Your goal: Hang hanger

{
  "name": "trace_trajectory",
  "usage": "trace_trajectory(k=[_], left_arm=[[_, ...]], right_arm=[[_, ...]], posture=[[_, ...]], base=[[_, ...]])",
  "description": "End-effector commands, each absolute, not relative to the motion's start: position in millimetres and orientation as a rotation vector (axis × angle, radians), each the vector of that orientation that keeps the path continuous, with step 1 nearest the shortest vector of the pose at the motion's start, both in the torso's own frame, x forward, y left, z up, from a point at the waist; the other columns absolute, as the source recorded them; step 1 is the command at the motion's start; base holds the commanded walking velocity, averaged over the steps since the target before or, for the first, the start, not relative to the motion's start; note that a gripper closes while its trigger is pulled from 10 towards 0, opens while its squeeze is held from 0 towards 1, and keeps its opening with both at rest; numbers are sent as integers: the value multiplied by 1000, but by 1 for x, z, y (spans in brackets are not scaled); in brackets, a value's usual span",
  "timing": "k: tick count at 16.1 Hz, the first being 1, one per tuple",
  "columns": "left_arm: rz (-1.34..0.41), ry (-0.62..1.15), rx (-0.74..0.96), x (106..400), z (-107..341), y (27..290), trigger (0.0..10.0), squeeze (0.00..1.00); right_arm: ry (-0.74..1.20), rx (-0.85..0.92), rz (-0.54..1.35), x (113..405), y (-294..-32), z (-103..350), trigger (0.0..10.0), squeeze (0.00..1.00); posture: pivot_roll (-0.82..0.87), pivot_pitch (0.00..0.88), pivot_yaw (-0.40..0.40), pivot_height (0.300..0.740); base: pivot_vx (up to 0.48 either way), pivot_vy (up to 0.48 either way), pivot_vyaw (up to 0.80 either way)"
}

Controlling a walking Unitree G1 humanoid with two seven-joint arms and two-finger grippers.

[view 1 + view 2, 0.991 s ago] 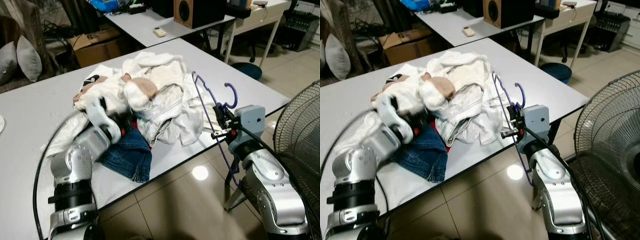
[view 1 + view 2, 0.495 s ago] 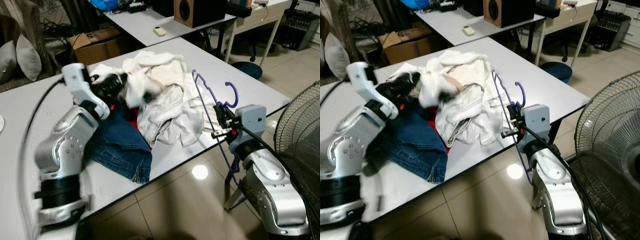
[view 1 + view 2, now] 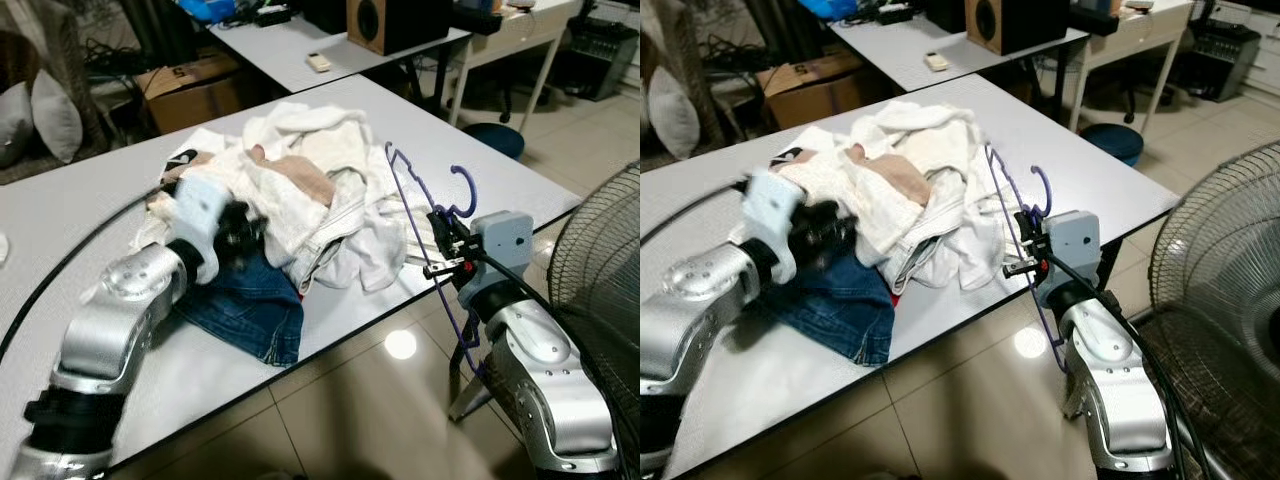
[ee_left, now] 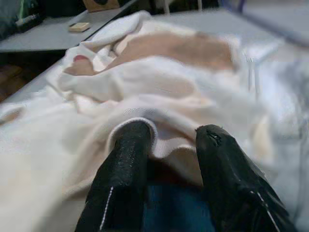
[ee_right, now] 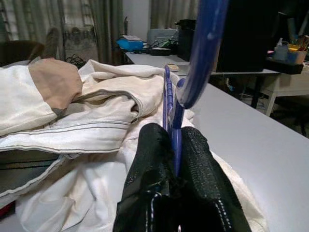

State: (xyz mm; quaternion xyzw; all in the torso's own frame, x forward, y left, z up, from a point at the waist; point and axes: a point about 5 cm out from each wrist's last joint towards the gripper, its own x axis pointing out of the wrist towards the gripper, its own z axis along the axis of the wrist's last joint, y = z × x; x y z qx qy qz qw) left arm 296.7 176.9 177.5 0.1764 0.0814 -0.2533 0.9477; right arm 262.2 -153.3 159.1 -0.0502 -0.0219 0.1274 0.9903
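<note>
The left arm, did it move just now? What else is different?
Yes. The left gripper swung up over the clothes pile, then dropped back to its near edge, open against white cloth. The right gripper stayed shut on the purple hanger.

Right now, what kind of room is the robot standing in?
Probably a home room used as a workspace: a grey table with a pile of clothes, a second desk carrying a speaker, and a standing fan on the tiled floor.

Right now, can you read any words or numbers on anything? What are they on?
No text can be read.
The cardboard box has a dark mark: too blurred to read.
The white garment has a black print: mostly hidden in its folds.
</note>
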Motion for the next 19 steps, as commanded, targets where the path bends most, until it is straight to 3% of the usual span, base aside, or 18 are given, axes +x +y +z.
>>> trace_trajectory(k=[1, 2, 3, 8, 9, 14, 19], left_arm=[[-513, 148, 478, 295, 182, 185, 10000, 0], [-520, 155, 496, 294, 183, 188, 10000, 416], [-534, 163, 528, 292, 183, 193, 10000, 1000], [-660, 162, 755, 277, 182, 210, 10000, 1000], [-653, 136, 776, 278, 184, 211, 10000, 0], [-653, 113, 936, 278, 182, 218, 10000, 0], [-548, 105, 1028, 298, 152, 205, 10000, 0]], right_arm=[[-50, -95, 260, 261, -152, 160, 10000, 0], [-49, -95, 260, 261, -152, 160, 10000, 0], [-49, -94, 261, 261, -152, 160, 10000, 0], [-48, -89, 258, 261, -151, 159, 10000, 0], [-48, -89, 257, 261, -151, 159, 10000, 0], [-46, -86, 254, 260, -151, 158, 10000, 0], [-55, -87, 252, 262, -151, 160, 10000, 0]], posture=[[-132, 0, 134, 740], [-130, 0, 133, 740], [-128, 0, 133, 740], [-122, 0, 138, 740], [-122, 0, 139, 740], [-118, 0, 140, 740], [-128, 0, 143, 740]], base=[[0, 0, 0], [0, 0, 0], [0, 0, 0], [0, 0, 0], [0, 0, 0], [0, 0, 0], [0, 0, 0]])
